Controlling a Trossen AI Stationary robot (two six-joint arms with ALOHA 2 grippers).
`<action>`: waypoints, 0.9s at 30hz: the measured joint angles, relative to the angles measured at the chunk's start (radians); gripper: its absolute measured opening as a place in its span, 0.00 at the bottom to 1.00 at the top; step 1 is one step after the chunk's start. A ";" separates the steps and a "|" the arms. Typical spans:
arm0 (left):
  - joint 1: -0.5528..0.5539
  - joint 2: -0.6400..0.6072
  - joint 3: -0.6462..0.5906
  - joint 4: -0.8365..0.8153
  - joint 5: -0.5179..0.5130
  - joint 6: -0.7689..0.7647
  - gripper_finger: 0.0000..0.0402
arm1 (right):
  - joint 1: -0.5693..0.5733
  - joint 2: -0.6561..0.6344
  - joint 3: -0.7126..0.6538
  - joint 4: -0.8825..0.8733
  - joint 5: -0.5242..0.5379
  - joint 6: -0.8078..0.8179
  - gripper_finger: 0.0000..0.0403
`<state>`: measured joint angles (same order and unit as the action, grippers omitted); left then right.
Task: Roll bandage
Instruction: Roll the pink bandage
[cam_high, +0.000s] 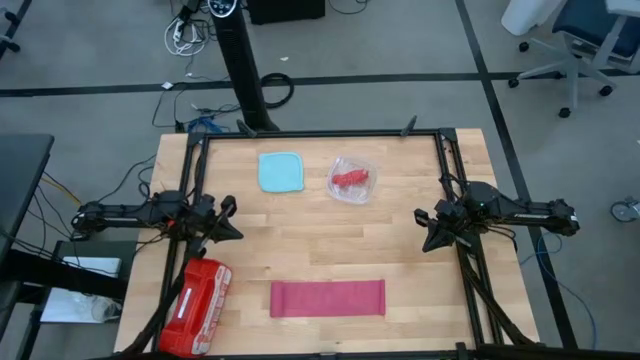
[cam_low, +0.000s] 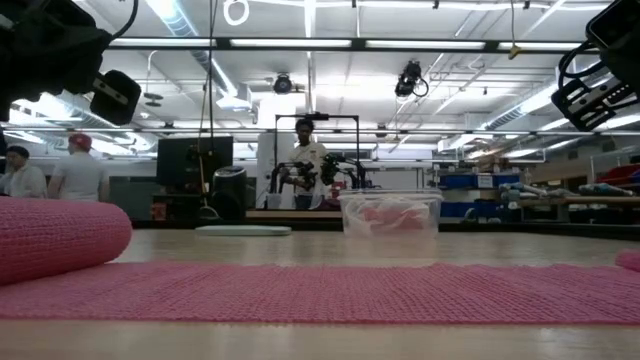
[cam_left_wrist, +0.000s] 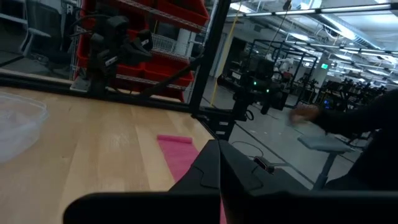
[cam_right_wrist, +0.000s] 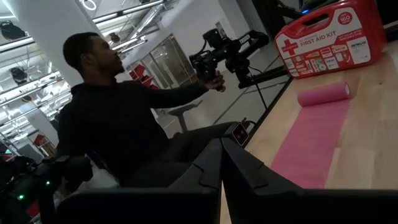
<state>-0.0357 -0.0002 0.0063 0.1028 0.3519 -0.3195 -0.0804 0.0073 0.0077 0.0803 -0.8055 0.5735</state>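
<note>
The dusky pink bandage (cam_high: 327, 298) lies flat on the wooden table near its near edge. Its left end is curled into a short roll, which shows in the right wrist view (cam_right_wrist: 323, 94) and the low view (cam_low: 50, 238). My left gripper (cam_high: 230, 220) hovers shut over the table's left side, beyond the bandage's left end. My right gripper (cam_high: 425, 230) hovers shut over the right side, beyond the bandage's right end. Neither touches anything. The left wrist view shows part of the strip (cam_left_wrist: 180, 155).
A glossy red first-aid case (cam_high: 197, 305) lies left of the bandage. A light blue lid (cam_high: 281, 171) and a clear tub holding a small red lump (cam_high: 352, 180) sit at the far side. A black frame (cam_high: 320, 134) edges the table. A person (cam_right_wrist: 118, 118) sits near the table.
</note>
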 joint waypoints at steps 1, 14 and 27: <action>0.000 0.000 0.000 0.011 0.000 -0.001 0.00 | 0.000 0.000 0.000 0.000 0.000 0.000 0.03; 0.000 0.000 0.000 0.181 -0.041 -0.006 0.00 | -0.001 0.000 0.000 0.006 0.008 0.000 0.03; 0.000 0.000 0.000 0.192 -0.142 0.001 0.00 | -0.001 0.000 0.000 0.053 0.021 0.001 0.03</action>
<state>-0.0353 -0.0002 0.0063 0.2951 0.2099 -0.3183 -0.0814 0.0074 0.0077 0.1337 -0.7845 0.5750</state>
